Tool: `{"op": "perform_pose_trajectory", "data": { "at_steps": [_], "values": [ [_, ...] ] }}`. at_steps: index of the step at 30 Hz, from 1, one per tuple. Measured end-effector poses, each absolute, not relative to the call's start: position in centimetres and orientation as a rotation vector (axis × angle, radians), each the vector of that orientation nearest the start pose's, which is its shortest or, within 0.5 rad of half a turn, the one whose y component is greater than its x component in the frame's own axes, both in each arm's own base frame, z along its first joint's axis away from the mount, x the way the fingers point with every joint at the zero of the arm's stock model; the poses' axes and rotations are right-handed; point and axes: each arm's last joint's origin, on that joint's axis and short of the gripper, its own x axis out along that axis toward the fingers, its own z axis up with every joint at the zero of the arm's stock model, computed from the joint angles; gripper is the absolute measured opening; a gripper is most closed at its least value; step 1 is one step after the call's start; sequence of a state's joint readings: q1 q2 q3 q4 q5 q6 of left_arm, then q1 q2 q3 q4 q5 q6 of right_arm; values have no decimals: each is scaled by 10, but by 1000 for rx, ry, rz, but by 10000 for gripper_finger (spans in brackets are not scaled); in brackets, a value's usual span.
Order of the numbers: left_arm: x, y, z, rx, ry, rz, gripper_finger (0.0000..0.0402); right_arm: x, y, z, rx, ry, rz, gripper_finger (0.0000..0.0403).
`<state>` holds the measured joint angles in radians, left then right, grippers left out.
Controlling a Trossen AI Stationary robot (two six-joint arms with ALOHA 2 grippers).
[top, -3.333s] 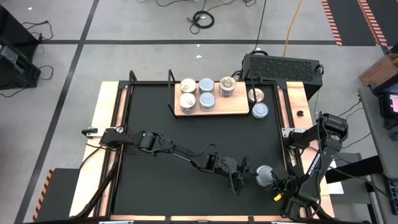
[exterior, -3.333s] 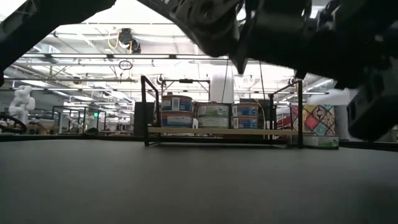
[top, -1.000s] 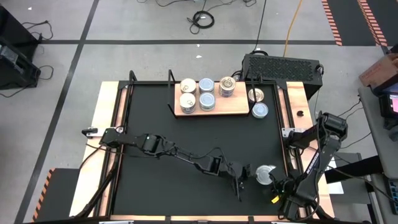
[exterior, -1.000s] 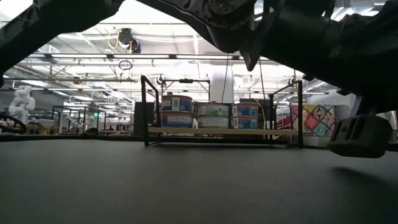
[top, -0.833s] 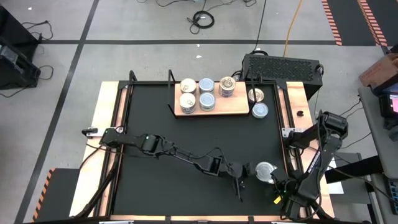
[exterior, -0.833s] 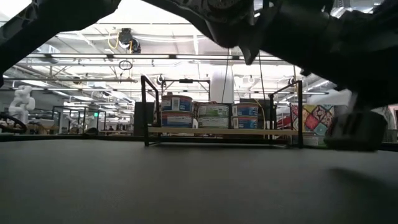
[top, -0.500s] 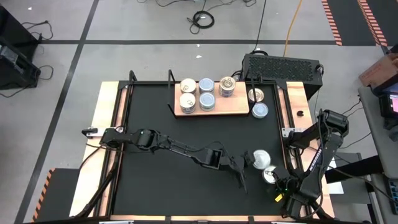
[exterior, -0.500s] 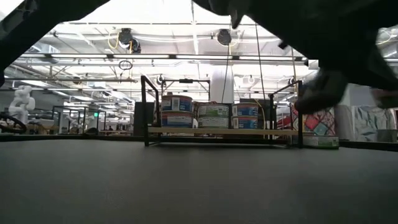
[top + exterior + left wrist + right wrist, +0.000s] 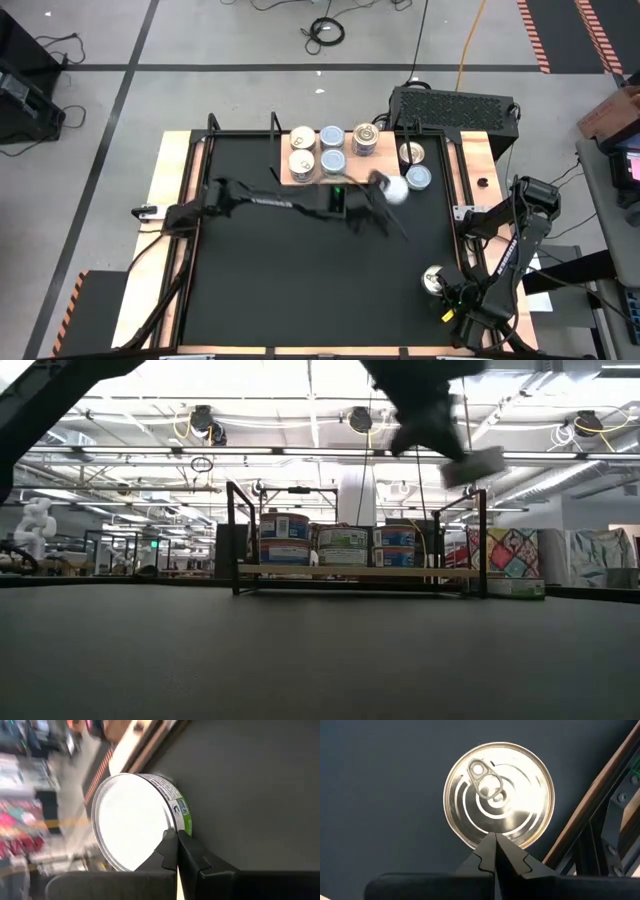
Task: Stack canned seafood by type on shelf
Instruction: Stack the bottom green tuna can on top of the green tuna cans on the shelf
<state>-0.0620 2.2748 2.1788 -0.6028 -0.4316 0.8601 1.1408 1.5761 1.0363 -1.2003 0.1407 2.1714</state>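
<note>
Swinging up from the near table edge toward the shelf, left gripper now carries white-topped tin, fingers pinched on its rim. Right gripper sits closed and empty over pull-tab tin. Placement looks next.

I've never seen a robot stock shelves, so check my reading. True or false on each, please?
1. Tins stand on the wooden shelf. True.
2. The left pincer carries a pull-tab tin. False: its white-topped tin has a plain lid. The pull-tab tin lies under the right pincer.
3. The right pincer gapes wide. False: it is shut.
4. The white-topped tin is up off the table. True, as the low view shows.
</note>
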Motion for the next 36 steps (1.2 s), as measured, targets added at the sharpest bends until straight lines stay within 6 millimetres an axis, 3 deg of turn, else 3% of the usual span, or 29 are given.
{"op": "perform_pose_trajectory", "data": {
  "at_steps": [8, 16, 20, 24, 36],
  "values": [
    [458, 43, 341, 815, 934, 158, 0, 107, 220, 199, 606, 1197, -876, 0],
    [413, 112, 367, 603, 1016, 217, 0, 114, 217, 201, 534, 970, -783, 0],
    [403, 144, 364, 542, 1048, 268, 0, 117, 217, 201, 504, 962, -740, 0],
    [405, 167, 347, 500, 1039, 293, 0, 118, 219, 201, 515, 966, -722, 0],
    [415, 182, 291, 478, 1093, 286, 0, 118, 221, 201, 493, 973, -694, 0]
  ]
}}
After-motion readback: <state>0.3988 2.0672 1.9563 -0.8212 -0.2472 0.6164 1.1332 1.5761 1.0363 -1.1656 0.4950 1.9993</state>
